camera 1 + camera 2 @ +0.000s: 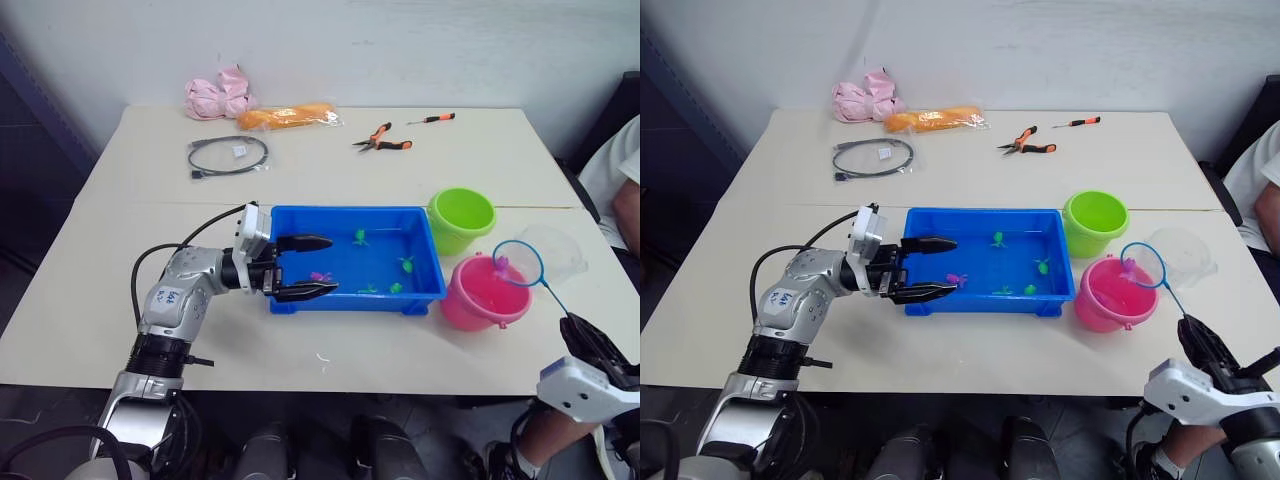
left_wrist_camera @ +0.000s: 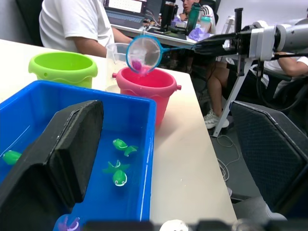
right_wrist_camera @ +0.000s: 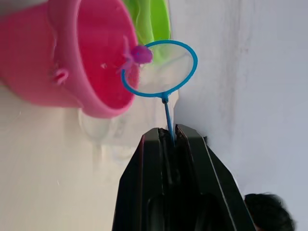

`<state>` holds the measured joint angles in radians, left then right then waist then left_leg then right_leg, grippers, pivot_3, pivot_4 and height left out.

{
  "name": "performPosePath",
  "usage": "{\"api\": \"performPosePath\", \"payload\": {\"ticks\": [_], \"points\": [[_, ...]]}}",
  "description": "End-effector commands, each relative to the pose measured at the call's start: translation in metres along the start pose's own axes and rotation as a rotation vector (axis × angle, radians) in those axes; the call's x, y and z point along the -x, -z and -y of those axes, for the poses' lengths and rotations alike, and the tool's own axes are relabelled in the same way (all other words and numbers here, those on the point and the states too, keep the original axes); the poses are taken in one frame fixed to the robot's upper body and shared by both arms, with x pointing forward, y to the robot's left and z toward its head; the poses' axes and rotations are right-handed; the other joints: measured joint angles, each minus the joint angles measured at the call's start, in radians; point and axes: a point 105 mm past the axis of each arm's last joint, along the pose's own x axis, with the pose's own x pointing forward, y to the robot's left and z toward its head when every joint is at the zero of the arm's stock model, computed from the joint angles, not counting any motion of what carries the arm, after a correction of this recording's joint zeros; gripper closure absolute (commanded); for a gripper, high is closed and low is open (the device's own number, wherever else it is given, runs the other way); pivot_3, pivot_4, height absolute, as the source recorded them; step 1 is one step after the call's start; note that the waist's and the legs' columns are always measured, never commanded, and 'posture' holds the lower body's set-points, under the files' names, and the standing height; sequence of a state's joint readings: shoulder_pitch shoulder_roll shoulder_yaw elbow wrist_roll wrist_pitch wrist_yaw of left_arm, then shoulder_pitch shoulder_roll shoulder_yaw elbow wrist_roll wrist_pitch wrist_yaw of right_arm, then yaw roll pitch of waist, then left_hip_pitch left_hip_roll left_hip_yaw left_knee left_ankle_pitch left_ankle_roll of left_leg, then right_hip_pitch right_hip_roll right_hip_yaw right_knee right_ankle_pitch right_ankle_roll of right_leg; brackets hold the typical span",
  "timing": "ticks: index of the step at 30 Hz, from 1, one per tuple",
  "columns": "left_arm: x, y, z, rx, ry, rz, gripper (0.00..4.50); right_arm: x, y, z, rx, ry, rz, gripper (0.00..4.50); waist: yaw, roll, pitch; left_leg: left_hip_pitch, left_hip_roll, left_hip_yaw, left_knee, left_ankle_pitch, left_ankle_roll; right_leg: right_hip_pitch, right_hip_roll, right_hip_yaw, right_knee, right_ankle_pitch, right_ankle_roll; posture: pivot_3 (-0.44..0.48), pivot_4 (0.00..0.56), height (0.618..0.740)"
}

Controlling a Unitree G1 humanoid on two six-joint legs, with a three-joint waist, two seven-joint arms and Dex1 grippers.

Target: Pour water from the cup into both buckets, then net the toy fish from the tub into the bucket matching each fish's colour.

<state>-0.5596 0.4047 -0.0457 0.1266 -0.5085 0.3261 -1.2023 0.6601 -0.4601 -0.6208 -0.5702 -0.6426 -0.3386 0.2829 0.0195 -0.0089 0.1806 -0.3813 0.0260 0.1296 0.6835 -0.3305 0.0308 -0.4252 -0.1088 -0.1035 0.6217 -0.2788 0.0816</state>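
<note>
Net — pink fish inside — over pink bucket

Office or lab: laptop, seated people.

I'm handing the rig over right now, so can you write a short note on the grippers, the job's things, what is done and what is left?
Right gripper: shut on the net, hoop over the pink bucket with a pink fish at its rim.
Left gripper: open, fingers over the near left end of the tub.
Green bucket stands beside the tub; the cup sits behind the pink bucket.
Done: one pink fish netted, not yet dropped.
Left: tip it into the pink bucket, then net the second pink fish and the green fish from the tub.
</note>
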Motion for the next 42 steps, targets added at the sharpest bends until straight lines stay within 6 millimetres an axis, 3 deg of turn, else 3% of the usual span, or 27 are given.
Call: {"api": "performPosePath", "payload": {"ticks": [1, 6, 9, 13, 15, 18, 22, 24, 27, 32, 37, 42], "points": [[0.001, -0.011, 0.003, -0.052, 0.006, 0.025, 0.03, 0.001, -0.004, 0.007, 0.070, 0.036, 0.035, 4.50, -0.001, 0.000, 0.000, 0.000, 0.000, 0.000, 0.000, 0.000, 0.000, 0.000, 0.000, 0.000, 0.000, 0.000, 0.000, 0.000, 0.150, 0.740], [0.005, -0.010, 0.003, -0.056, 0.003, 0.016, 0.03, 0.002, -0.011, 0.019, 0.016, 0.100, 0.079, 4.50, -0.004, 0.000, 0.000, 0.001, 0.001, 0.000, 0.000, 0.001, -0.001, 0.000, 0.000, 0.000, 0.001, 0.000, -0.001, 0.000, 0.150, 0.740], [0.011, -0.011, 0.003, -0.063, -0.003, 0.011, 0.03, 0.002, -0.016, 0.030, -0.161, 0.125, 0.122, 4.50, -0.008, 0.000, 0.000, 0.002, 0.001, 0.000, 0.000, 0.001, -0.001, 0.000, 0.000, 0.001, 0.001, -0.001, -0.001, 0.000, 0.150, 0.740], [0.030, -0.015, 0.000, -0.081, -0.037, -0.011, 0.03, -0.002, -0.024, 0.056, -0.605, 0.117, 0.232, 4.50, -0.019, 0.000, 0.000, 0.005, 0.002, -0.001, 0.000, 0.001, -0.001, 0.004, -0.001, 0.001, 0.001, -0.001, -0.001, 0.000, 0.150, 0.740], [0.041, -0.017, -0.002, -0.091, -0.061, -0.030, 0.03, -0.007, -0.031, 0.068, -0.794, 0.056, 0.298, 4.50, -0.023, 0.000, 0.000, 0.011, 0.003, -0.003, -0.001, 0.000, -0.001, 0.011, -0.003, -0.001, -0.001, -0.001, -0.002, 0.000, 0.150, 0.740], [0.058, -0.019, -0.006, -0.123, -0.106, -0.074, 0.03, -0.019, -0.050, 0.071, -0.908, -0.136, 0.386, 4.50, -0.023, 0.000, 0.000, 0.013, 0.003, -0.004, -0.001, -0.004, 0.003, 0.013, -0.005, -0.002, -0.001, -0.002, -0.003, 0.000, 0.150, 0.740], [0.089, -0.014, -0.002, -0.144, -0.193, -0.139, 0.03, -0.045, -0.075, 0.066, -0.940, -0.345, 0.406, 4.50, -0.023, 0.000, 0.000, 0.012, 0.004, -0.007, -0.001, -0.005, 0.003, 0.013, -0.006, -0.004, -0.001, -0.003, -0.005, 0.000, 0.150, 0.740], [0.107, -0.008, 0.004, -0.142, -0.253, -0.169, 0.03, -0.059, -0.092, 0.054, -0.930, -0.477, 0.402, 4.50, -0.029, 0.000, 0.000, 0.012, 0.004, -0.006, -0.001, -0.005, 0.002, 0.013, -0.006, -0.005, -0.001, -0.003, -0.006, 0.000, 0.150, 0.740], [0.118, -0.004, 0.007, -0.144, -0.305, -0.191, 0.03, -0.073, -0.110, 0.040, -0.872, -0.586, 0.404, 4.50, -0.023, 0.000, 0.000, 0.011, 0.004, -0.007, -0.001, -0.005, 0.002, 0.011, -0.006, -0.006, -0.001, -0.004, -0.007, 0.000, 0.150, 0.740], [0.123, -0.004, 0.009, -0.146, -0.359, -0.198, 0.03, -0.104, -0.132, 0.028, -0.790, -0.635, 0.425, 4.50, -0.005, 0.000, 0.001, 0.008, 0.003, -0.009, -0.001, -0.005, 0.001, 0.011, -0.009, -0.008, -0.002, -0.004, -0.007, 0.000, 0.150, 0.740], [0.118, -0.002, 0.013, -0.131, -0.365, -0.190, 0.03, -0.137, -0.136, 0.014, -0.616, -0.638, 0.377, 4.50, -0.015, 0.000, 0.001, 0.008, 0.003, -0.007, -0.001, -0.006, 0.000, 0.011, -0.008, -0.009, -0.003, -0.004, -0.006, 0.000, 0.150, 0.740], [0.116, 0.001, 0.016, -0.119, -0.365, -0.197, 0.03, -0.145, -0.149, 0.008, -0.511, -0.676, 0.401, 4.50, -0.024, 0.000, 0.001, 0.006, 0.004, -0.007, -0.001, -0.005, -0.001, 0.010, -0.006, -0.010, -0.001, -0.003, -0.006, 0.000, 0.150, 0.740]]}}
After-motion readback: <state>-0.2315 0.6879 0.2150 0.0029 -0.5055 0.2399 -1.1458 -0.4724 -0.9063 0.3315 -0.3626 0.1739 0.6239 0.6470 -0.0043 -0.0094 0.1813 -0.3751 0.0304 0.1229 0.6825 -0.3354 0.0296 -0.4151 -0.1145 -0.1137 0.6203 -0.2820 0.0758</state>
